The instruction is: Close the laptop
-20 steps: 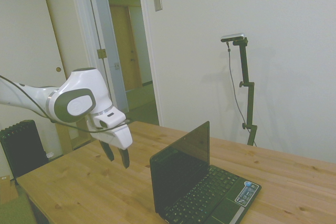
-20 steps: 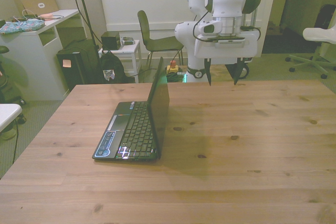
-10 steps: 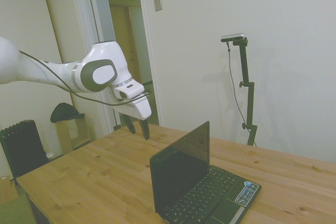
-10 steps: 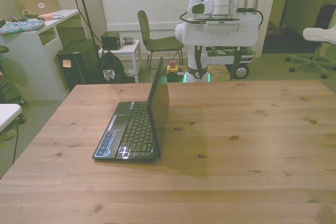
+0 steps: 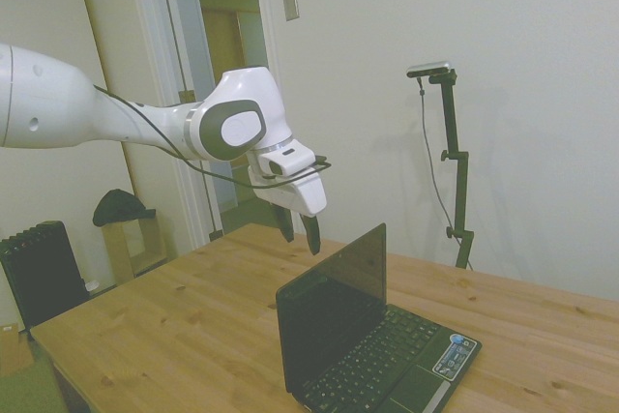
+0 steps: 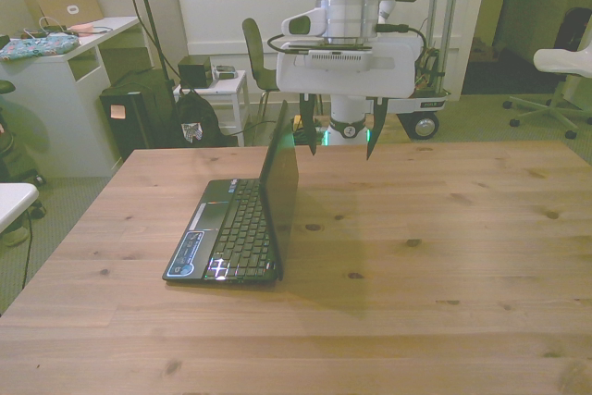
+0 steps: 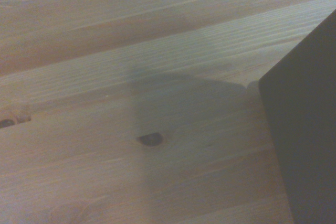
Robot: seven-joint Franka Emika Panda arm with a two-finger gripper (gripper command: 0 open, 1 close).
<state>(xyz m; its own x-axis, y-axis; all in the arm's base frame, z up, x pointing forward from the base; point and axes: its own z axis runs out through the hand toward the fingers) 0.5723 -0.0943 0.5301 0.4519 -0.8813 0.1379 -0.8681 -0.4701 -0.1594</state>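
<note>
The small black laptop stands open on the wooden table, its lid nearly upright and its keyboard facing the front view's left. My gripper hangs open and empty in the air behind the lid, about level with its top edge. It is apart from the lid, on the lid's right in the front view. In the side view the gripper is just left of the lid's upper corner. The wrist view shows a dark corner of the lid over bare wood.
Beyond the table's far edge stand a chair, a white desk and a black bag. An office chair sits at the front view's far right. The tabletop stretches wide on the lid's back side.
The arm has risen from low over the table and swung toward the laptop, bringing the gripper up behind the lid's top edge. The fingers have stayed open. The laptop has not moved.
</note>
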